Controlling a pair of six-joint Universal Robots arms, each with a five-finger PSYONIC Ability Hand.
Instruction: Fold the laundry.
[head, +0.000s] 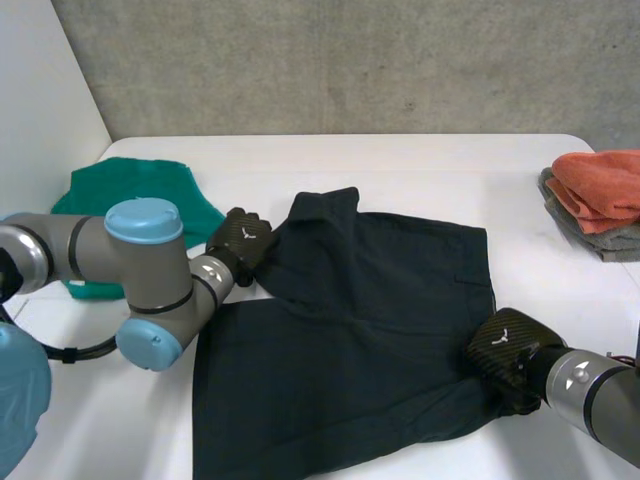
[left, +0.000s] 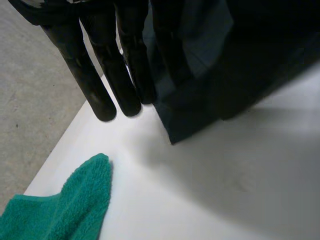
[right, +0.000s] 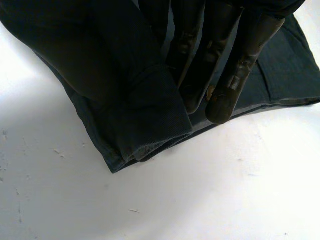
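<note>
In the middle of the white counter (head: 400, 165) lies a dark blue cloth garment (head: 360, 330), spread almost flat. The left hand (head: 238, 240) holds its upper left corner, fingers straight and clamped on it. The right hand (head: 505, 352) pinches the lower right corner the same way. The garment looks like it is still being spread out. Next, the left hand needs to pull its corner out to the left while the right hand stays in place.

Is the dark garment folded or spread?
Mostly spread: the garment lies flat on the table, left hand and right hand pinching corners.
</note>
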